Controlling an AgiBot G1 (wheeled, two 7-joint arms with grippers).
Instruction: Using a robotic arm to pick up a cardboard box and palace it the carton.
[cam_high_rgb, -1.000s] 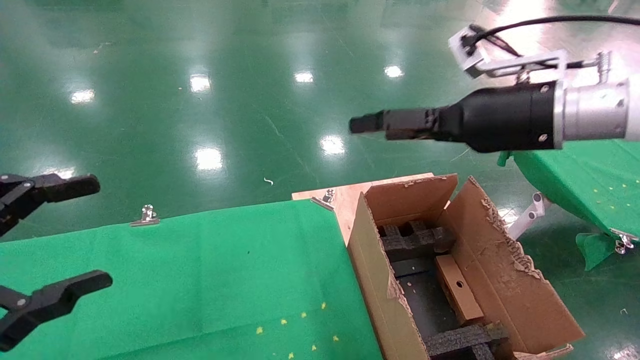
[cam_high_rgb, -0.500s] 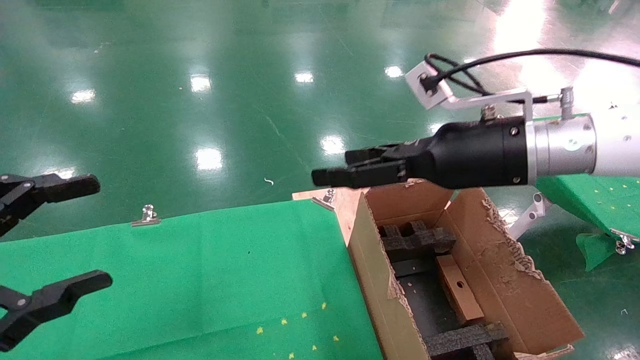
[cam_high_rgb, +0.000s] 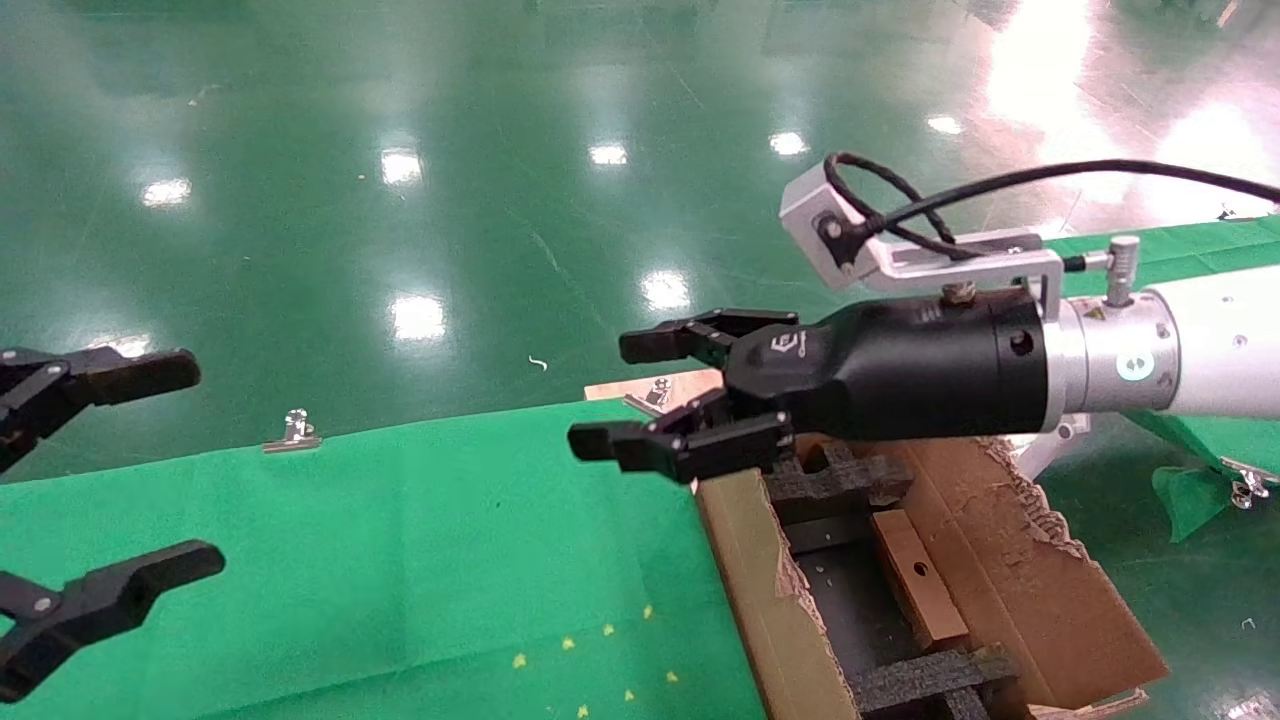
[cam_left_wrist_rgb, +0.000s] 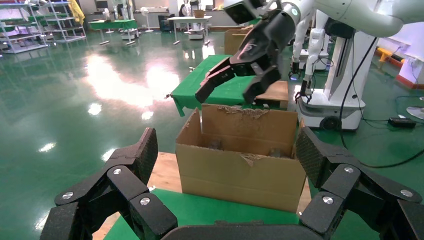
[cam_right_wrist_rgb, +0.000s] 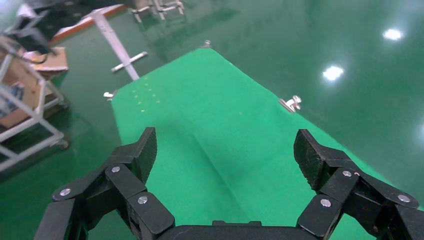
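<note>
The carton (cam_high_rgb: 1040, 590) stands at the right end of the table, flaps torn, black foam inside. The small cardboard box (cam_high_rgb: 912, 580) with its round hole lies inside it against the right wall. The robotic arm on my right reaches in from the right. Its gripper (cam_high_rgb: 615, 395) hangs open and empty above the carton's far left corner, over the green cloth (cam_right_wrist_rgb: 210, 115). In the left wrist view the carton (cam_left_wrist_rgb: 240, 165) stands ahead with that right gripper (cam_left_wrist_rgb: 235, 82) above it. My left gripper (cam_high_rgb: 180, 465) is parked open at the table's left end.
A green cloth (cam_high_rgb: 400, 540) covers the table, held by metal clips (cam_high_rgb: 292, 432). A bare wooden corner (cam_high_rgb: 610, 388) shows behind the carton. Another green-covered table (cam_high_rgb: 1200, 440) stands to the right. Glossy green floor lies beyond.
My right gripper has swung level toward me and to the left, from above the floor to the carton's far corner, and its fingers now stand apart. The left gripper and the small box have not moved.
</note>
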